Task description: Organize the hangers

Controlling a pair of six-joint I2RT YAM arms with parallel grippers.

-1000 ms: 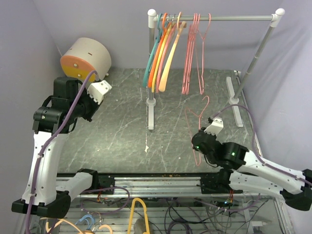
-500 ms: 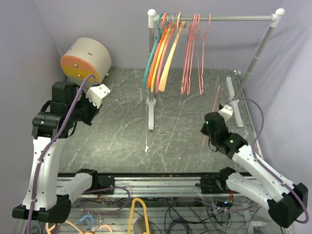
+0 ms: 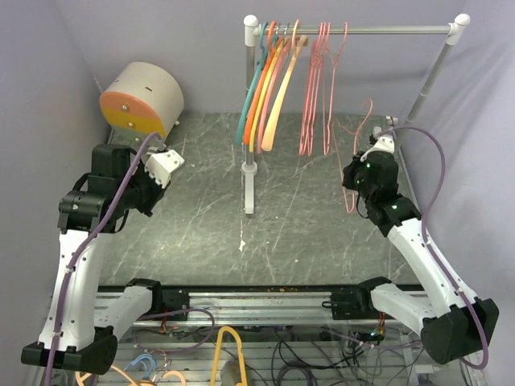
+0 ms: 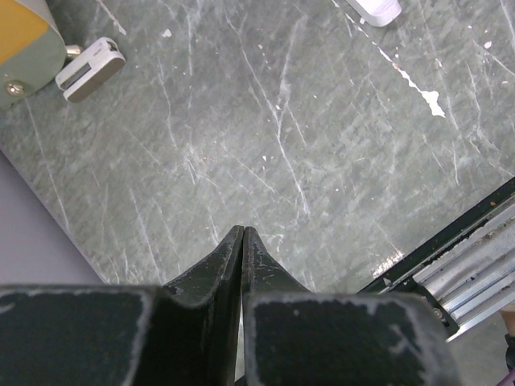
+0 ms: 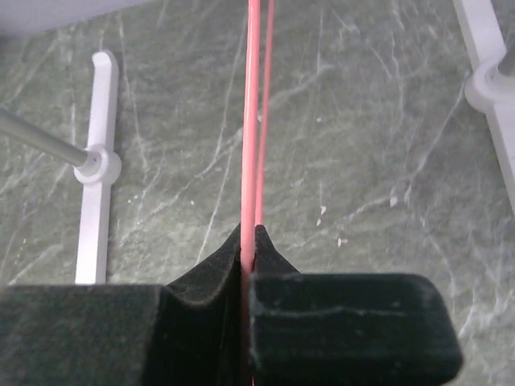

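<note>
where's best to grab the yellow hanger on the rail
Take the yellow hanger by its lower arm, from the gap beside the pink hangers: it's the outermost plastic one, that side bare, its hook crowded on the rail.

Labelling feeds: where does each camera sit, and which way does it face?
Top external: above, behind bases, facing down at table, rail, left arm, right arm.
Left wrist: on left arm, facing down at table past shut jaws.
Right wrist: on right arm, facing table past jaws shut on pink wire hanger.
Shared: that hanger, top and right wrist.
</note>
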